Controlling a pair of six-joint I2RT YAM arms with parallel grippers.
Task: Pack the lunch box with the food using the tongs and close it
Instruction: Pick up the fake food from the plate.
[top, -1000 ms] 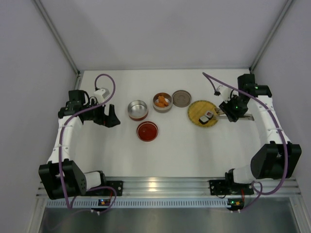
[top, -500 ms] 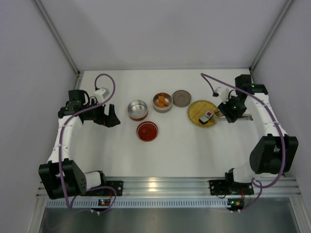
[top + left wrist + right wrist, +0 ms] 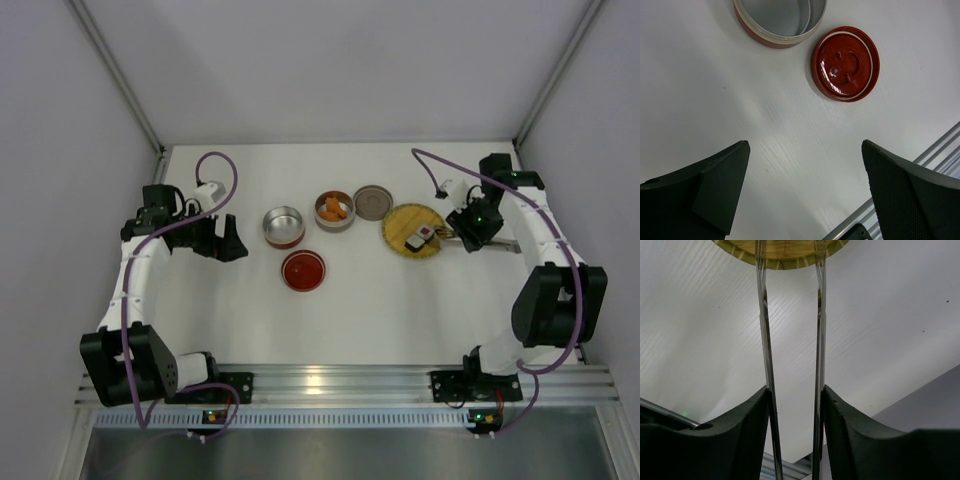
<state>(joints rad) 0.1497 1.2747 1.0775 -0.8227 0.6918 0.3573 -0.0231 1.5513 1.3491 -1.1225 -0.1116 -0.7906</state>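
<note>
- L arm: at the left of the top view, elbow bent, forearm reaching toward frame centre. The left pincer (image 3: 226, 243) hangs over bare counter (image 3: 400, 310), jaws spread wide, nothing btwn them.
- R arm: folded up along the right edge of the top view, wrist turned in toward frame centre. The right pincer (image 3: 796, 392) sits low, just right of the plate (image 3: 400, 225).
- Right pincer is clamped on the tongs (image 3: 763, 330). Each dark finger presses the outside of one arm, so the two arms run nearly parallel w/ a gap btwn.
- Tongs: slim, shiny silver metal strips. In the R wrist view they run up-frame from the fingers to over the plate rim, tips cut off by the top edge.
- Plate: round, yellow, woven straw-like texture, right of centre in the top view.
- Food: two sushi roll (image 3: 418, 238) pieces, one w/ a red centre, one w/ a black side, lie on the plate, near the tongs' far end; can't tell if touching.
- Orange chunks (image 3: 336, 209) sit in a round metal tin (image 3: 319, 212), upper centre, well apart from the right pincer.
- Lunch box parts: the empty tin (image 3: 777, 17) is round, brushed metal inside, w/ a red outer wall. The red lid (image 3: 845, 63) is glossy, round, flat on the counter just beside it. The grey lid (image 3: 373, 202) is a matte disc btwn the chunk tin & plate.
- L wrist view: empty tin & red lid at upper frame, well ahead of the open fingers (image 3: 705, 185).
</note>
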